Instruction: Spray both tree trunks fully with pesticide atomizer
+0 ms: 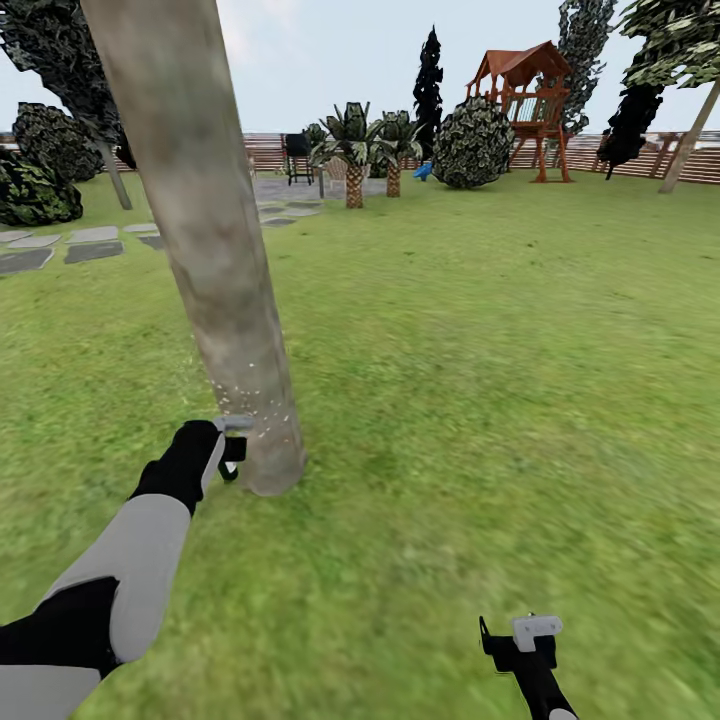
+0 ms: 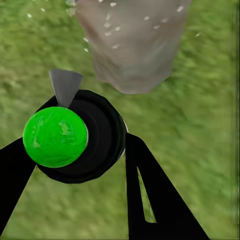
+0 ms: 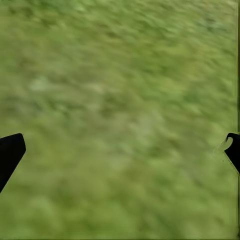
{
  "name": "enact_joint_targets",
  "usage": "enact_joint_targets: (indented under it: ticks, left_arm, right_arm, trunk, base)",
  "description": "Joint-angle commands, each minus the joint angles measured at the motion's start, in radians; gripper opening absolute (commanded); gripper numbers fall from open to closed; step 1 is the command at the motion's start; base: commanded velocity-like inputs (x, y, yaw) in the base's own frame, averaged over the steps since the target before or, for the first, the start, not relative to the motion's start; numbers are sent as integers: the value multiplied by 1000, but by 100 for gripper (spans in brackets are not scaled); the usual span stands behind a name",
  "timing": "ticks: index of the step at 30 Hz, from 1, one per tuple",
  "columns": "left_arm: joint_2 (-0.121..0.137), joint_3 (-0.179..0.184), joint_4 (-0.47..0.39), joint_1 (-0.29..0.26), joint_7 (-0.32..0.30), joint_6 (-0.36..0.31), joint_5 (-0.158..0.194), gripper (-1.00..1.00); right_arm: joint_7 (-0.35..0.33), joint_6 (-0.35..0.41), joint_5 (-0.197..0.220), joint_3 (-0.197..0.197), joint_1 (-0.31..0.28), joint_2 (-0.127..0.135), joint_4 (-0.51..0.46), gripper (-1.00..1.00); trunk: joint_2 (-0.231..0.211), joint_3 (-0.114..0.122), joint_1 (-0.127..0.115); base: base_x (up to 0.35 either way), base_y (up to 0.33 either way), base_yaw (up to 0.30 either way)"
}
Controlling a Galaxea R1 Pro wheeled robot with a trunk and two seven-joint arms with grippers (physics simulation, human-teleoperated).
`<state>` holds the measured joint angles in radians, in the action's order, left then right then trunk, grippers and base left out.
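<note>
Green lawn stretches to a wooden fence and a red playset. Beside the base of the thick tree trunk, the left claw pinches the green-capped pesticide atomizer; pale specks dot the bark. Well apart from the trunk, the right claw hangs spread over grass.

The tree trunk stood on the floor at 11 o'clock. The left gripper, just beside the trunk base at 9 o'clock of it, held the pesticide atomizer. The right gripper hung at 5 o'clock, well apart. The stepping stones lay at 10 o'clock; the playhouse stood at 1 o'clock before the fence.
</note>
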<state>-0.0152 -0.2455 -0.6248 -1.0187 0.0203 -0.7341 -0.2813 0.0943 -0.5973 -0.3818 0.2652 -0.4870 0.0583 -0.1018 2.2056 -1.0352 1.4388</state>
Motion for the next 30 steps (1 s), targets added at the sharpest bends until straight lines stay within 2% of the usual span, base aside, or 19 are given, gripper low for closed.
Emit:
enact_joint_targets:
  ticks: [1,6,9,22,30]
  left_arm:
    - [-1,-5,-5,-2,1,-4,-2,-100]
    - [-2,-8,-58,-1,1,-60,-1,-100]
    - [-2,-7,-64,4,1,-68,-1,-100]
    - [-1,-8,-64,9,5,-65,-1,-100]
    - [-1,-8,-64,9,6,-62,-1,-100]
  right_arm:
    - [7,-3,-11,3,-1,0,2,100]
    - [7,-3,-10,3,-1,0,2,100]
    - [7,-3,-10,3,-1,0,2,100]
    - [7,-2,-12,3,-1,0,2,100]
    - [6,-2,-12,3,-1,-1,2,100]
  trunk:
    - [0,-1,0]
    - [0,-1,0]
    - [0,-1,0]
    - [0,-1,0]
    - [0,-1,0]
  base:
    - [179,-221,0]
    - [218,-200,0]
    - [62,-259,99]
    - [4,-274,270]
    - [135,-269,274]
